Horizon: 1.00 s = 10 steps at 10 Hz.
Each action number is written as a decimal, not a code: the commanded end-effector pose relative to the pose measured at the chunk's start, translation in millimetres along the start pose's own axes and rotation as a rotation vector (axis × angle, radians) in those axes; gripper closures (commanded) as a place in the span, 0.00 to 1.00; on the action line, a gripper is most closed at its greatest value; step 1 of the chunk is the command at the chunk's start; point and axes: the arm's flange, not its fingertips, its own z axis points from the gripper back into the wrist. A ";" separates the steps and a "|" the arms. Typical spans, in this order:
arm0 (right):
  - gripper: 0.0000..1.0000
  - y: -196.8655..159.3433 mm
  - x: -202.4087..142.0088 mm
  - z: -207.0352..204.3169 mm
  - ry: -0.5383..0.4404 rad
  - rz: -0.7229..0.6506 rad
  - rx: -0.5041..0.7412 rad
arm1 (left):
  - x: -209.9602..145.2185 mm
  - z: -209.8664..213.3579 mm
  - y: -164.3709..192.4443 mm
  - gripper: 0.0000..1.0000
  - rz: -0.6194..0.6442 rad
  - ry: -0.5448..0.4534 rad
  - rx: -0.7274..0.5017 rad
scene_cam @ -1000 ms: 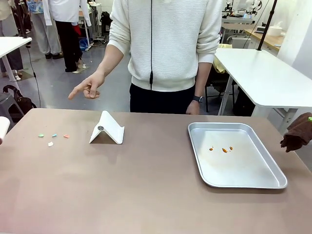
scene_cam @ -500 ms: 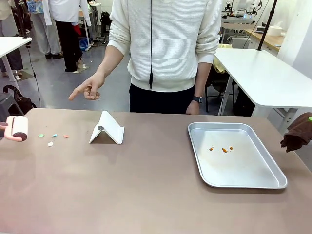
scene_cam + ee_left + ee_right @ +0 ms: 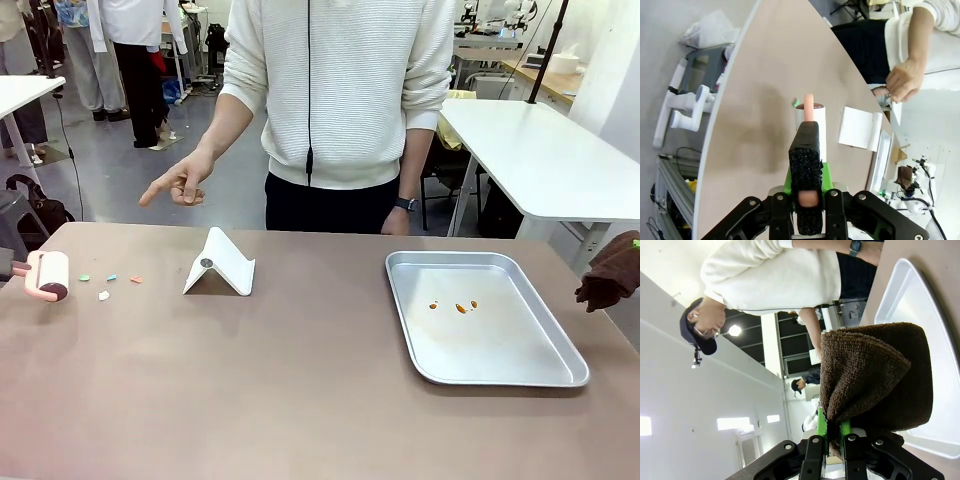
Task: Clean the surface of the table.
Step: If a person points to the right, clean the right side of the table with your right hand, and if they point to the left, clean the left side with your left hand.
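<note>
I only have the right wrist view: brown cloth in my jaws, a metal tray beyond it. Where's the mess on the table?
Observer: Small coloured scraps lie near the left end of the table, left of a white folded stand.
Operator: What is the left arm doing?
Observer: The left gripper has its jaws shut on the pink handle of a lint roller, just left of those scraps.
Operator: Anything in the tray?
Observer: A few orange bits lie near its middle.
</note>
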 end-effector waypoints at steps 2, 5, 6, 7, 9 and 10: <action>1.00 6.8 -3.0 2.8 0.013 -0.013 0.001 | -0.8 -14.0 2.8 0.78 -0.002 -0.019 0.052; 1.00 6.8 -3.0 2.8 0.013 -0.013 0.001 | -4.3 -33.4 3.7 0.78 -0.020 -0.012 0.112; 1.00 6.8 -3.0 2.8 0.013 -0.013 0.001 | -6.0 -40.8 2.5 0.78 -0.023 0.005 0.122; 1.00 6.8 -3.0 2.8 0.013 -0.013 0.001 | -6.8 -48.4 0.9 0.78 -0.028 0.019 0.134; 1.00 6.8 -3.0 2.8 0.013 -0.013 0.001 | -4.8 -66.7 -6.5 0.78 -0.031 0.052 0.165; 1.00 6.8 -3.0 2.8 0.013 -0.013 0.001 | -3.6 -75.8 -13.1 0.78 -0.030 0.071 0.176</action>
